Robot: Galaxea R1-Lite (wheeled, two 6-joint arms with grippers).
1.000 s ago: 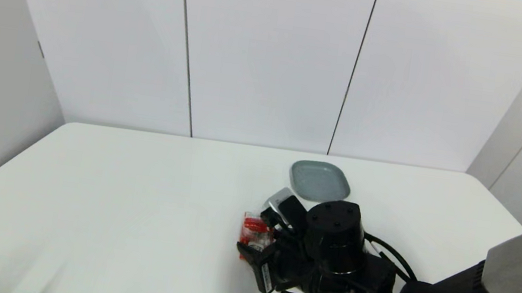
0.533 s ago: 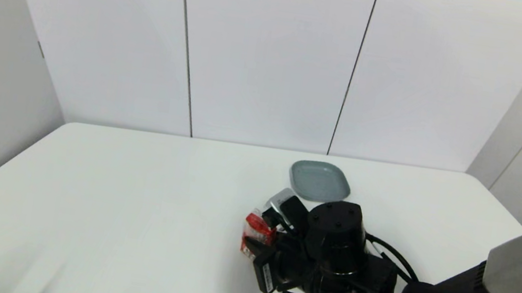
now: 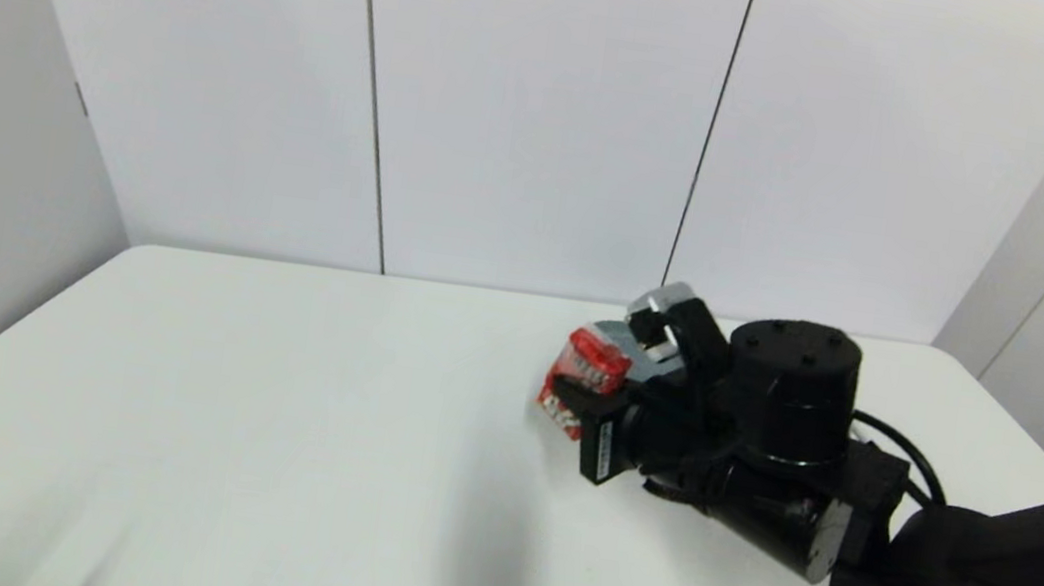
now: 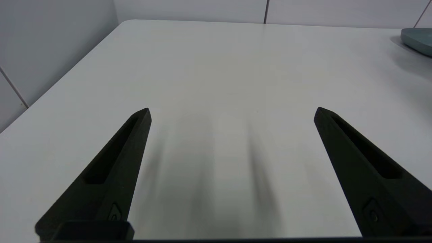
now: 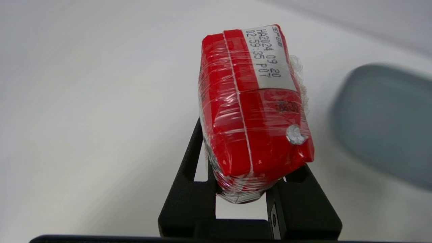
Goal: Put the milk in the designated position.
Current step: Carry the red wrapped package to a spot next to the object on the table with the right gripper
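The milk (image 3: 591,365), a small red carton wrapped in clear film, hangs tilted above the table with my right gripper (image 3: 582,389) shut on it. In the right wrist view the milk (image 5: 253,101) stands out from between the two black fingers (image 5: 189,189), its date print facing the camera. The grey plate (image 5: 381,125) lies just beyond and to one side of the carton; in the head view the arm hides most of it. My left gripper (image 4: 232,113) is open over bare table and holds nothing. It does not show in the head view.
The white table (image 3: 263,420) spreads wide to the left of the carton. White wall panels (image 3: 545,115) close off the back edge. The plate's rim (image 4: 418,40) shows far off in the left wrist view.
My right arm has lifted the milk off the table and carried it back and to the right, up to the grey plate, which it now mostly hides.
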